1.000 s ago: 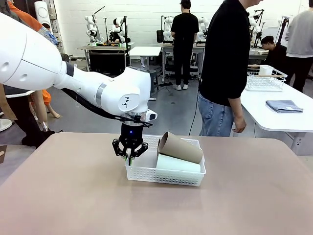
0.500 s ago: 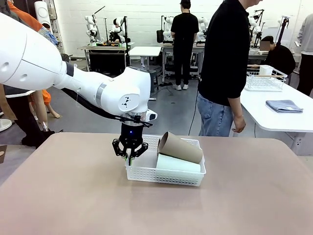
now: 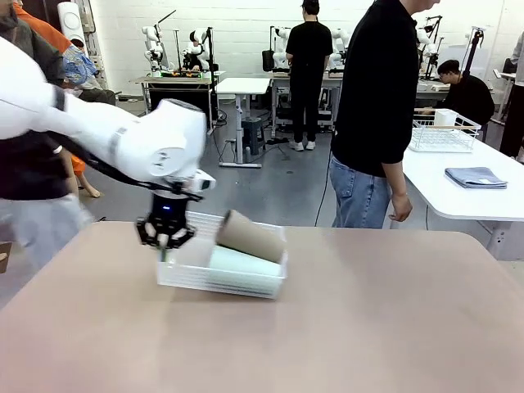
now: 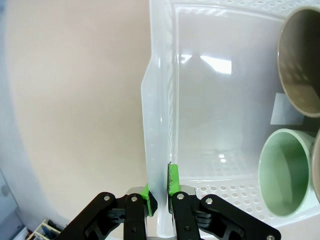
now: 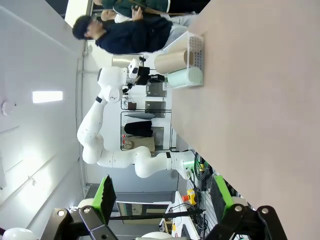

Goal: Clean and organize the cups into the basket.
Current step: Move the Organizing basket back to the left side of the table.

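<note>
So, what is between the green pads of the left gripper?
In the left wrist view, the basket wall stands between the pads; the left gripper jaws are shut on it.

The pinkish-tan tabletop is smooth and matte. The white mesh-walled basket sits on it, left of the middle and toward the far edge, with a brown cup and a mint cup lying in it.
</note>
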Available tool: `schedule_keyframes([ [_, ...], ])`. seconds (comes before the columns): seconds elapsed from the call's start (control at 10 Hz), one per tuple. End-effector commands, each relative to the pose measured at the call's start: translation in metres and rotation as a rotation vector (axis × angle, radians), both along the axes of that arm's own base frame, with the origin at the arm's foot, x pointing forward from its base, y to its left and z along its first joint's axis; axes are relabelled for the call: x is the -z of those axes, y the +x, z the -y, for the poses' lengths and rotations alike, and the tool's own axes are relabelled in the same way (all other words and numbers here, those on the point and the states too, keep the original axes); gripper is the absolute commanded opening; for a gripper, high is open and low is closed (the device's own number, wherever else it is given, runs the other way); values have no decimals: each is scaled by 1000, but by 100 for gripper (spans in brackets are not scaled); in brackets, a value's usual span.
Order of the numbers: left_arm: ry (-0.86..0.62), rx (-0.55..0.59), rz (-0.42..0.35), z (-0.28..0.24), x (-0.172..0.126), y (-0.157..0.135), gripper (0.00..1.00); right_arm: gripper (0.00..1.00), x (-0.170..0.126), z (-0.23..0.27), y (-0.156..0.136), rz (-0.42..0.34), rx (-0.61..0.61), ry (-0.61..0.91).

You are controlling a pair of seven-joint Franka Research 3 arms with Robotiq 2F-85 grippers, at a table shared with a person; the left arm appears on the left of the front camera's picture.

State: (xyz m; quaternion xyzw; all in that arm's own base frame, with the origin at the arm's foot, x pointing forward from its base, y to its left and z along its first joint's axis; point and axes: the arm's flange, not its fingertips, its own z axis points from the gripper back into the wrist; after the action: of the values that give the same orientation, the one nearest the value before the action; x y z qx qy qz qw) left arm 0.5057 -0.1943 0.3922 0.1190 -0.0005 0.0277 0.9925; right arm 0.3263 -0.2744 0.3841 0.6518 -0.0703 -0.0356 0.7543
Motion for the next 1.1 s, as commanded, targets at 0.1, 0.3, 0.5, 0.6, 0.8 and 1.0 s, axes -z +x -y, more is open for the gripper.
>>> schedule_keyframes([
  [0.1, 46, -51, 24, -100, -9, -21, 6, 100, 1, 0, -3, -3, 3, -12],
  [0.3, 62, -90, -8, -154, -12, -21, 6, 100, 1, 0, -3, -3, 3, -12],
  [0.5, 10, -17, -32, -194, -13, -21, 6, 100, 1, 0, -3, -3, 3, -12],
  [0.6, 0, -35, -53, -211, -8, -13, 6, 100, 1, 0, -3, -3, 3, -12],
  [0.8, -64, -73, -81, -243, 2, 3, 6, 100, 1, 0, -3, -3, 3, -12],
  [1.0, -81, -32, -73, -247, 10, 5, 6, 100, 1, 0, -3, -3, 3, -12],
])
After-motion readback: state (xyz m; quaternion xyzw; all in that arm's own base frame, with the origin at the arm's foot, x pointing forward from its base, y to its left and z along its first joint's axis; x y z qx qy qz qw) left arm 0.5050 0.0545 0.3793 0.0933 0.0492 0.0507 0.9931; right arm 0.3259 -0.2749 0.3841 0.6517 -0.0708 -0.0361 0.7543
